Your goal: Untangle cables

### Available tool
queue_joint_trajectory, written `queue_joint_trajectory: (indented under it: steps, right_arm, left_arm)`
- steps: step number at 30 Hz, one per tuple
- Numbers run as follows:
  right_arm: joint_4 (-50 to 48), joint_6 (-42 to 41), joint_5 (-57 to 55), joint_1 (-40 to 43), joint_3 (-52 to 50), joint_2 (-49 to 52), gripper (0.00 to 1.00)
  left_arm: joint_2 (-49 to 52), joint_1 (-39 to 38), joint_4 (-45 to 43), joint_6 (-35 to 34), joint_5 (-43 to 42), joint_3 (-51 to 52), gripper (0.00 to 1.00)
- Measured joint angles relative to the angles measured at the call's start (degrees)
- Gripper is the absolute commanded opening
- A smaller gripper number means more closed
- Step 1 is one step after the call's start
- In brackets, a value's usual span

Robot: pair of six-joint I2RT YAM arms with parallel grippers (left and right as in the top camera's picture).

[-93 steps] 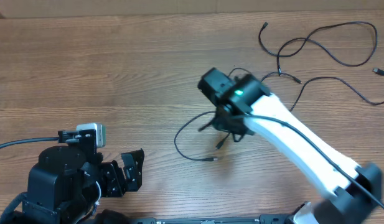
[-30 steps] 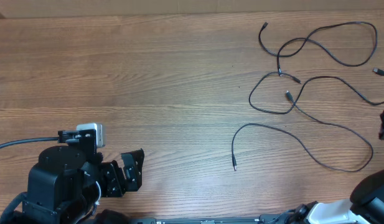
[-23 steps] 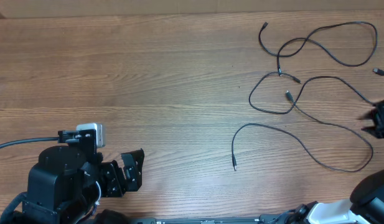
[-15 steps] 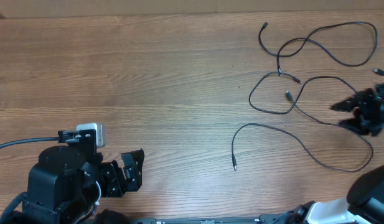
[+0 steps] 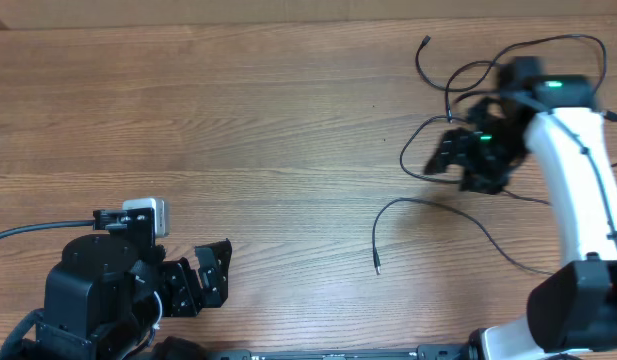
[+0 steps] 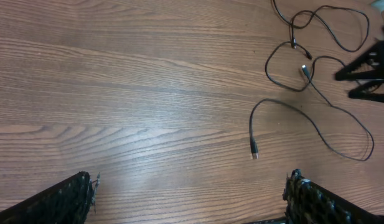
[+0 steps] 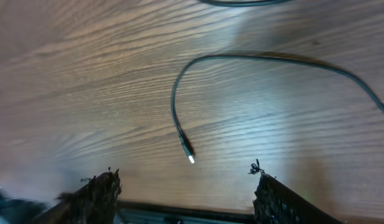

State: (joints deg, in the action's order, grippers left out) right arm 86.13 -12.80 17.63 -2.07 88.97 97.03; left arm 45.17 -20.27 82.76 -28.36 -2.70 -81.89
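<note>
**Open hand above crossed strands: a wrong pinch could tighten the tangle**

The cables (image 5: 413,199) lay on the table (image 5: 238,120) at the upper right of the overhead frame. Their loops crossed there, and one strand trailed down to a plug (image 5: 377,265) right of centre. The right hand (image 5: 450,160) hung over the crossing, fingers apart and empty in its own view. Its arm hid part of the loops, so closing there risked catching two strands together and pulling them tighter. The left hand (image 5: 210,272) sat at lower left, fingers wide, well apart from the cables. With nothing pinning a strand, a pull would likely have dragged the whole lot, perhaps off the right edge.
</note>
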Motion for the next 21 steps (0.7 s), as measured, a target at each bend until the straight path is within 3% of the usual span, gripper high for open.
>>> queue_joint_trajectory:
  steps: [11, 21]
  right_arm:
    - [-7.8, -18.6, -15.8, -22.5, 0.0, 0.0, 0.83]
    - [-9.8, -22.3, -18.3, -25.6, 0.0, 4.9, 0.78]
  left_arm:
    - [0.0, 0.0, 0.0, 0.0, 0.0, 0.0, 1.00]
    - [0.0, 0.0, 0.0, 0.0, 0.0, 0.0, 0.99]
